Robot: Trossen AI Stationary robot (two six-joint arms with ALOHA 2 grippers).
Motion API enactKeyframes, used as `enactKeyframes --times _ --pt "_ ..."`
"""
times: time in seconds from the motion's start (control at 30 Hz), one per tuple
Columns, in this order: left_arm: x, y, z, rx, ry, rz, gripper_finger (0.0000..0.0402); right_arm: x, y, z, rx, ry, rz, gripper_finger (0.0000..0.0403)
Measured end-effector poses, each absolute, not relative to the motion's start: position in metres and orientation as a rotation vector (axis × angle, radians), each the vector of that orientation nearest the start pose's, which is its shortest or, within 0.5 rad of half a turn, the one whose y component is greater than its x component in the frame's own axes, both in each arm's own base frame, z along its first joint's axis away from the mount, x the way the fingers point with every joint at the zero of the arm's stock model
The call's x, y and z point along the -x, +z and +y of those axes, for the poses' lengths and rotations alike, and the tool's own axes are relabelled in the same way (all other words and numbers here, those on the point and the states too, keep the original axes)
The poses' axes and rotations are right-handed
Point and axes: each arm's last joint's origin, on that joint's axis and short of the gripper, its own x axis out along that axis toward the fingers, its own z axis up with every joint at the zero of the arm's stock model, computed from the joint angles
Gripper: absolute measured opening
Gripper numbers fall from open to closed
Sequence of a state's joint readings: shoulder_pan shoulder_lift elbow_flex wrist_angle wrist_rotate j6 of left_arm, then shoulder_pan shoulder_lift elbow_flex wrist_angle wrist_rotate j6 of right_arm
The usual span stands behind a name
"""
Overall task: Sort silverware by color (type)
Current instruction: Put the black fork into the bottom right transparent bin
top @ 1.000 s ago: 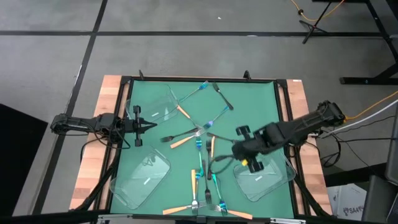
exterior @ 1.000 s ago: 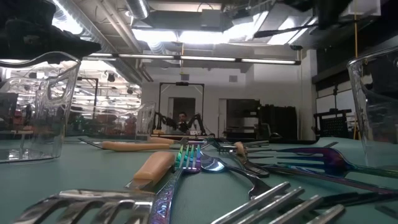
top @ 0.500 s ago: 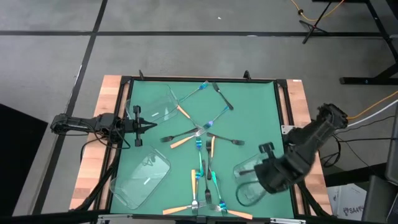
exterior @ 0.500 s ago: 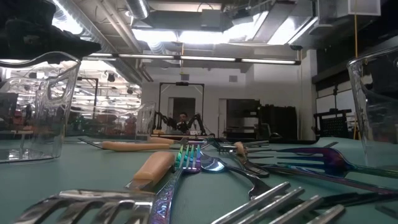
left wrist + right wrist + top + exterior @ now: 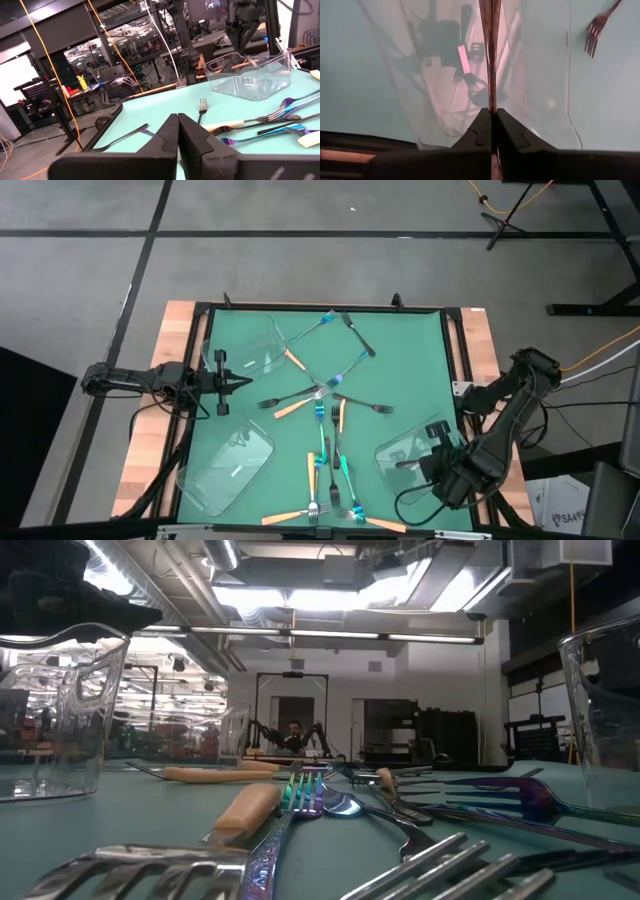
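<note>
Where the mat [image 5: 400, 350] meets its left rail, left gripper [image 5: 240, 380]: at mid left of the high view, tips pressed together on nothing, pointing toward the frame's centre.
Upper-left tray [image 5: 245, 350]: clear, just above and right of that gripper; an orange fork [image 5: 293, 361] lies against its lower right corner.
Lower-left tray [image 5: 228, 465]: clear, lower left of the mat, apart from the forks.
Forks, centre: a crossed heap at mid frame, with an orange-handled one [image 5: 290, 407], a teal one [image 5: 322, 432] and a dark one [image 5: 360, 336] toward the top; several overlap, so few lie clear of the others.
Forks, bottom: more orange and teal ones [image 5: 330, 505] fan out at the lower edge.
Low view: forks [image 5: 290, 802] fill the foreground, and tray walls [image 5: 90, 710] stand at both sides.
Right tray [image 5: 415, 460]: clear, lower right of the mat.
Right gripper [image 5: 432, 470]: at that tray's right end, clamped on a slim dark handle.
Held fork [image 5: 490, 50]: runs out from between the fingers over the tray floor; its tines are not in view.
Loose fork [image 5: 593, 32]: on the mat beyond the tray wall.
</note>
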State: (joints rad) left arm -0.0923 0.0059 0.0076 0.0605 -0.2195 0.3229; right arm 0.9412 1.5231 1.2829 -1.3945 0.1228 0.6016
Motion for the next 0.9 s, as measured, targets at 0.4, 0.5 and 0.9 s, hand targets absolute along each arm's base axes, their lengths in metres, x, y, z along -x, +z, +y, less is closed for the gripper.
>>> enactKeyframes --times 0.4,0.5,0.9 --pt "-0.097 0.171 -0.003 -0.312 0.136 -0.040 0.0000 -0.152 0.244 0.154 0.279 0.306 1.362 0.0000" --pt "-0.097 0.172 -0.003 -0.313 0.136 -0.040 0.0000 -0.145 0.233 0.136 0.182 0.345 1.368 0.0000" --pt "-0.097 0.171 -0.003 -0.312 0.136 -0.040 0.0000 -0.142 0.184 0.110 0.076 0.468 1.239 0.0000"
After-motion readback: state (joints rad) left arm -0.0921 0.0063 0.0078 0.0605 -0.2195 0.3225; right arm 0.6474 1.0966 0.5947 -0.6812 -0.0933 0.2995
